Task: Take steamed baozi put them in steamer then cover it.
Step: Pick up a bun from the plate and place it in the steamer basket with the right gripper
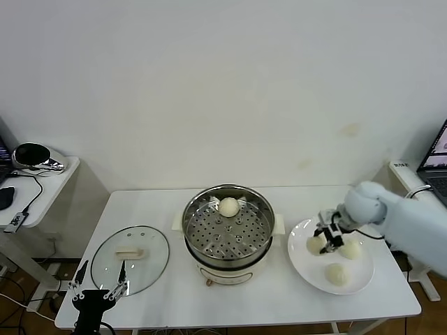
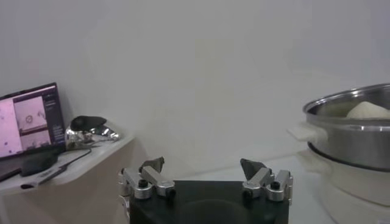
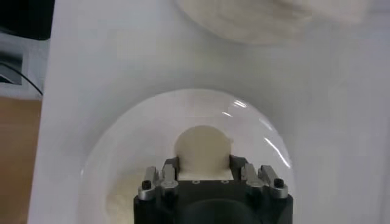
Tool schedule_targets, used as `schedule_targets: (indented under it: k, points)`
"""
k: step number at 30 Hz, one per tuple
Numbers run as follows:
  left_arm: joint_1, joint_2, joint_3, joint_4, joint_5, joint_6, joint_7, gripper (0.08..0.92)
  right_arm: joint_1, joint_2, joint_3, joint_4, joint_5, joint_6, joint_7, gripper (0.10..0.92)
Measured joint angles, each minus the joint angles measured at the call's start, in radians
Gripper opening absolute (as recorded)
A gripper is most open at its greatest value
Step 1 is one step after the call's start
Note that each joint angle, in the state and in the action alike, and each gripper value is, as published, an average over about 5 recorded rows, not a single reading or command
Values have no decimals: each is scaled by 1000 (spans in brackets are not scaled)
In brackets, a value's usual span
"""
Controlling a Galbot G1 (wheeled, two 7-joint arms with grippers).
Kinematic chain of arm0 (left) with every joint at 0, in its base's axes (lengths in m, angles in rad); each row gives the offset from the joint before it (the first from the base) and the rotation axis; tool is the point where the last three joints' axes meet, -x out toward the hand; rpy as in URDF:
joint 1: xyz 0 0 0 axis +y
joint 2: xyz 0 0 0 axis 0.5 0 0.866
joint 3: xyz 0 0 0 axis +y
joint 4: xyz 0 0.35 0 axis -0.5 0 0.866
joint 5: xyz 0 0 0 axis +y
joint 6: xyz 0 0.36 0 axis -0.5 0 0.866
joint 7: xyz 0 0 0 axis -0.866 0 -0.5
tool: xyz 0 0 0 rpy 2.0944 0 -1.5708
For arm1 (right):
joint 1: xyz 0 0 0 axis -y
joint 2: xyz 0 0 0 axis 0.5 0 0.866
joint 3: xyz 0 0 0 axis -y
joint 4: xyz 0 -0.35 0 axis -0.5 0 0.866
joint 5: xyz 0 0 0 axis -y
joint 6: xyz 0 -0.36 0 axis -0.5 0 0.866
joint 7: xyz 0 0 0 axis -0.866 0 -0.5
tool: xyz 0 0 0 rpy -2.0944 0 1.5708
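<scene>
While my right gripper [image 1: 328,236] sits clamped on a bun [image 1: 316,244] at the plate's [image 1: 318,276] left edge, two more wait beside it.
Soft, light, dents easy: grip sides, gently. One bun [image 1: 229,206] already at steamer's [image 1: 228,225] back rim; left gripper [image 1: 100,292] wide open, idle by lid [image 1: 130,256].

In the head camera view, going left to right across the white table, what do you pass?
Left gripper at the table's near edge → glass cover lying flat → steamer with one baozi inside → white plate, where the right gripper grips a baozi.
</scene>
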Motion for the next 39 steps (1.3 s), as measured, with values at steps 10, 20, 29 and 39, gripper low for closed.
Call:
schedule_targets:
  k: [10, 20, 29, 39]
  points:
    - [-5, 11, 4, -5, -7, 0, 0, 823, 387, 106, -191, 64, 237, -78, 16, 543]
    - [-9, -4, -3, -11, -8, -1, -1, 823, 445, 372, -258, 16, 410, -188, 96, 552]
    - [0, -19, -15, -26, -7, -2, -1, 823, 361, 592, -285, -106, 459, -251, 135, 551]
    - [-3, -24, -12, -20, -6, -8, -4, 823, 266, 748, -288, -231, 463, -302, 172, 560]
